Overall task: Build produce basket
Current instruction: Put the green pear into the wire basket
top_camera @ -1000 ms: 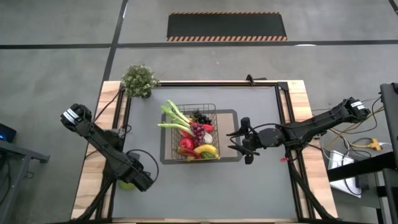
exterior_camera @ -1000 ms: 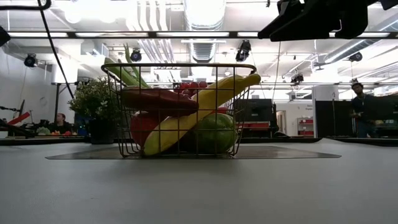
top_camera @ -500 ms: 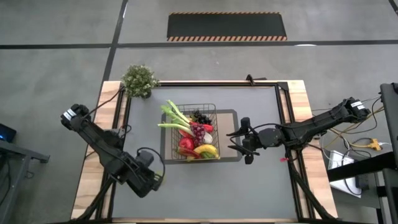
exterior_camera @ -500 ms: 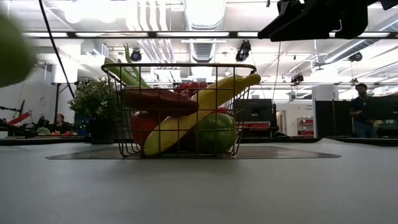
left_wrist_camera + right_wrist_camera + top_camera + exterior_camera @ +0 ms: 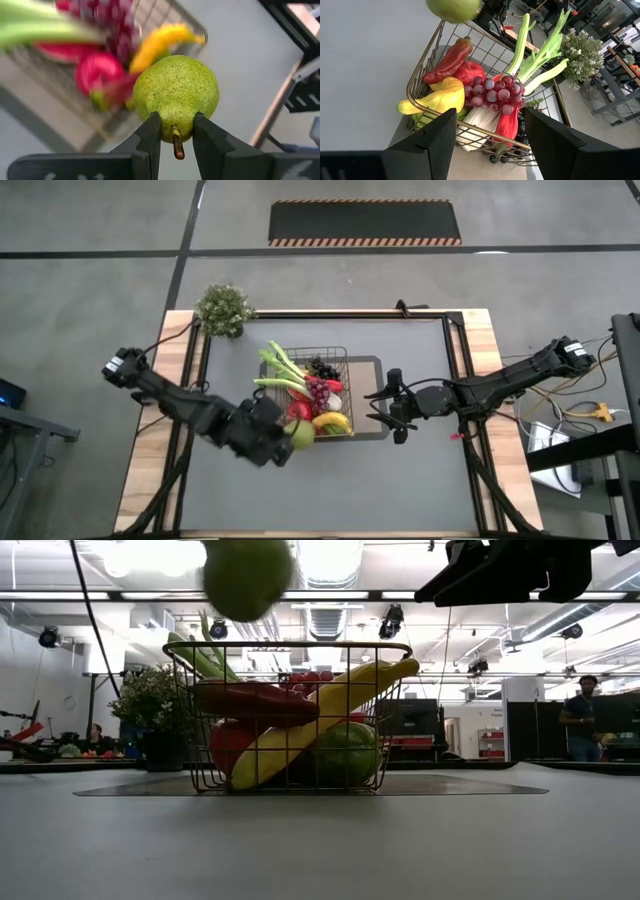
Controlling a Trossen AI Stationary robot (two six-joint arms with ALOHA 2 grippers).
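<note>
I see left gripper clamped on one speckled round green pear, above basket's near-left corner | one wire-mesh basket: one banana, one grape bunch | right gripper spread, empty, beside basket

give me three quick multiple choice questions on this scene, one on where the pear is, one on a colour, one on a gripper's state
1. Where is the pear?
A. lying on the grey mat
B. held in the air at the basket's near-left corner
C. beside the potted plant

2. What colour is the banana?
A. yellow
B. purple
C. white

3. How is the left gripper?
A. open and empty
B. shut on the leek
C. shut on the pear

Answers:
1 B: the low view shows it above the basket's rim.
2 A: it leans yellow across the basket's front.
3 C: the left wrist view shows both fingers pinching the pear's stem end.
</note>
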